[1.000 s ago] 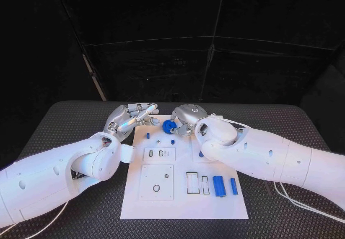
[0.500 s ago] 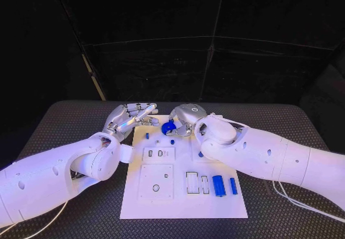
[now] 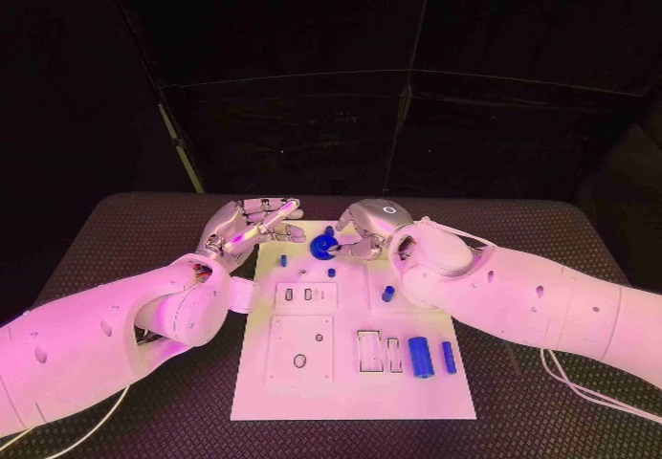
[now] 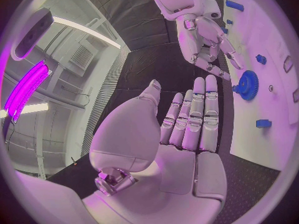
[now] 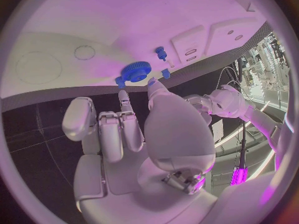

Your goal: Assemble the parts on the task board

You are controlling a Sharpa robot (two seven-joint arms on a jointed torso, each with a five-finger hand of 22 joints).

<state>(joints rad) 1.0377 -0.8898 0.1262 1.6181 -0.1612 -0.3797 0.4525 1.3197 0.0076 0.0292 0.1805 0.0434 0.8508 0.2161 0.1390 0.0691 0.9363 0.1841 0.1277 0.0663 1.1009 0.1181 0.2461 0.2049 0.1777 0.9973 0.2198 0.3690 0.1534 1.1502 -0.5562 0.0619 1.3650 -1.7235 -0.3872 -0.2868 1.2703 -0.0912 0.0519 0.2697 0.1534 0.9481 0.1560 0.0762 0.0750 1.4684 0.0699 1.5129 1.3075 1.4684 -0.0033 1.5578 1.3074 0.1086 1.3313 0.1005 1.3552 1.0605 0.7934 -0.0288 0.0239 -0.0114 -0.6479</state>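
Blue toothed gear wheel [image 3: 324,247] at far end of white flat task board [image 3: 352,397], between left hand [image 3: 249,225] and right hand [image 3: 370,228]. Two blue cylindrical pegs [image 3: 431,357] side by side on board's near right, seemingly lying flat.

The black table [image 3: 124,239] carries the white board [image 3: 352,387], which lies flat at its middle with bare ribbed tabletop on every side of it, and a thin white cable [image 3: 586,382] trails just right of the board.
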